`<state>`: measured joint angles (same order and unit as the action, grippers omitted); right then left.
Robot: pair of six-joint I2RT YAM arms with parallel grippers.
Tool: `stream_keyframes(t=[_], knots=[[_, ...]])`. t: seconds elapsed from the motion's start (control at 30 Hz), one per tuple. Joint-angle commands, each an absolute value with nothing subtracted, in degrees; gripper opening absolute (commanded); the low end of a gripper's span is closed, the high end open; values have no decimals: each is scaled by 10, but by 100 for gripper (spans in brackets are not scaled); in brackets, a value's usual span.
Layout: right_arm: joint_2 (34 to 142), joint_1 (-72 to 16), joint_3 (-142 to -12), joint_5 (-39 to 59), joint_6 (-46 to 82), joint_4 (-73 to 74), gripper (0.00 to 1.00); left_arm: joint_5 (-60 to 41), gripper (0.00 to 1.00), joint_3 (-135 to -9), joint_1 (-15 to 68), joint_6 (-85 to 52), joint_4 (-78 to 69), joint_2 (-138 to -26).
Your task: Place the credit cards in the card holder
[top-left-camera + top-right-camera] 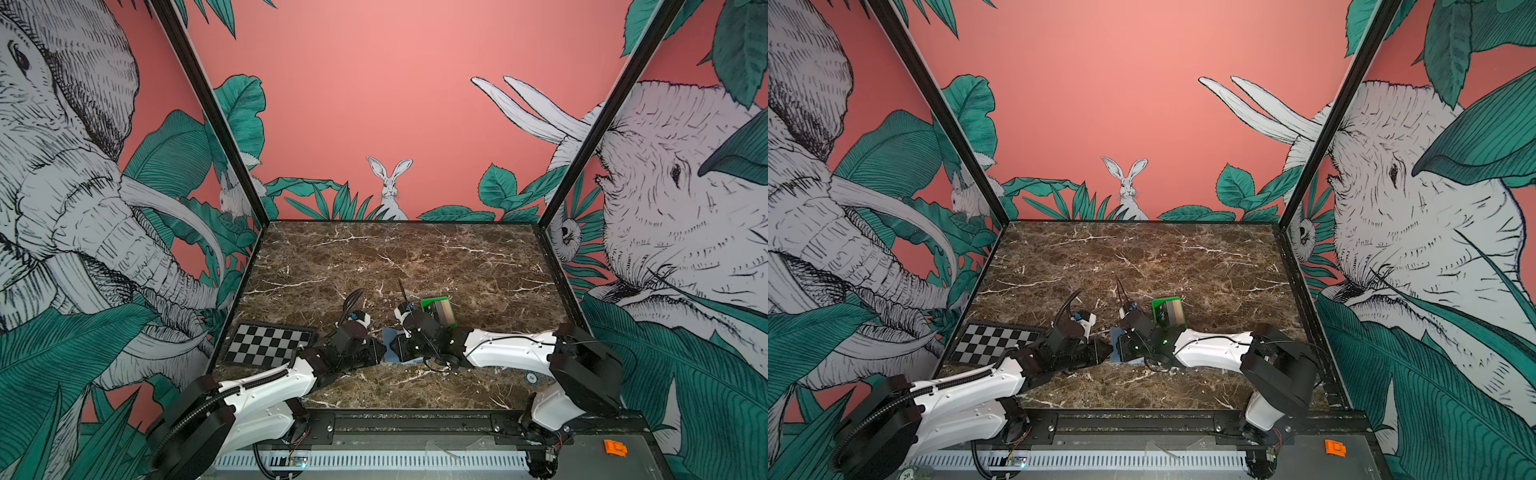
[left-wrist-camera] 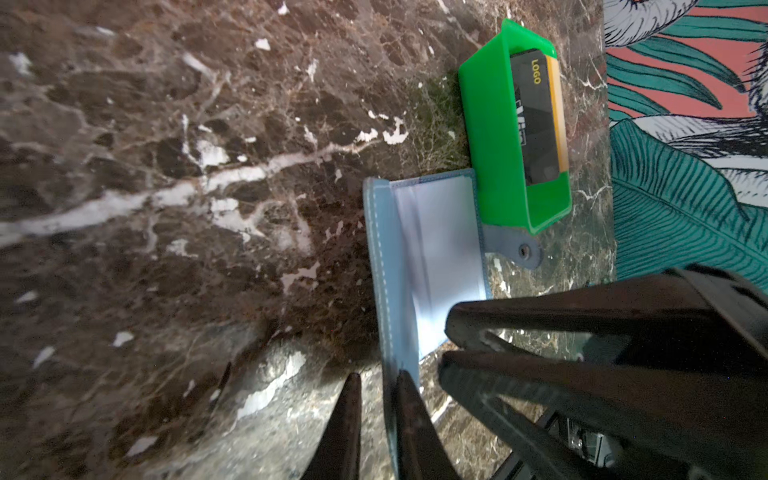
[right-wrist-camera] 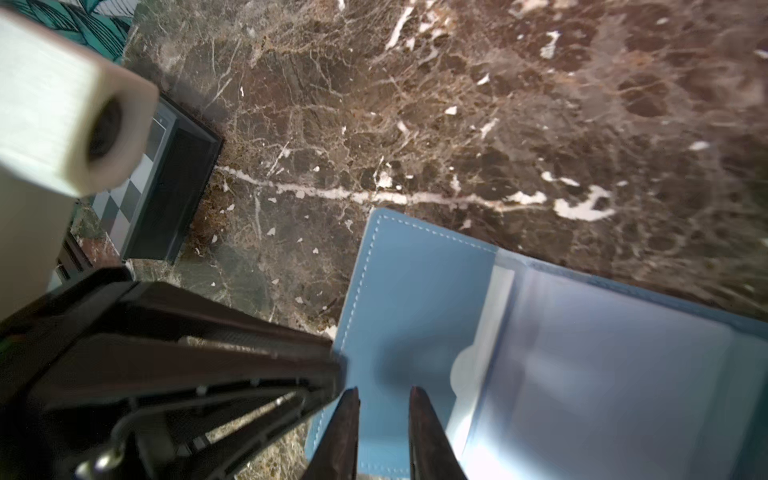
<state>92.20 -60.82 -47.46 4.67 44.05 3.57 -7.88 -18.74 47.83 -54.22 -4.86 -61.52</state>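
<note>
At the far left of the marble table [image 1: 395, 257] lies a checkerboard plate [image 1: 266, 344], with the left arm reaching past its near corner.

The left claw [image 2: 379, 374] is down at the table's middle. In its wrist view its 2 fingers [image 2: 353, 415] stand a narrow gap apart, with the stitched edge of the card holder's cover running between them. I cannot tell whether they pinch that edge or only straddle it.

The card holder [image 2: 436, 232] lies open on the marble between the 2 claws, its clear sleeves facing up. In both top views only slivers of blue [image 1: 390, 334] show past the arms. Its snap tab sits just beside a corner of the green tray.

The right claw [image 3: 384, 390] meets the holder from the opposite side. Its fingers [image 3: 419, 415] are slightly apart with nothing between them. Bare blue cover shows through the gap, and its tips are at the edge of the sleeves.

Right of that, a little farther back, stands the green tray [image 2: 490, 124]. The credit cards [image 2: 536, 120] are stacked inside it. A black one with yellow "LOGO" print is on top, and a tan one shows along its edge.
</note>
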Motion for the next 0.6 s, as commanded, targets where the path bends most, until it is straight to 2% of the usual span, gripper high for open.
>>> stream_keyframes(t=[0.0,0.23,0.37,0.57], knots=[[943,-611,-472,51,436,71,22,-74,19,-210,477,-527,-17,-603],[971,-611,-478,49,436,75,22,-57,29,-241,477,-515,51,-569],[971,-612,-463,38,456,90,22,-47,31,-273,476,-497,129,-551],[973,-612,-456,40,459,90,22,-56,32,-247,477,-501,88,-536]])
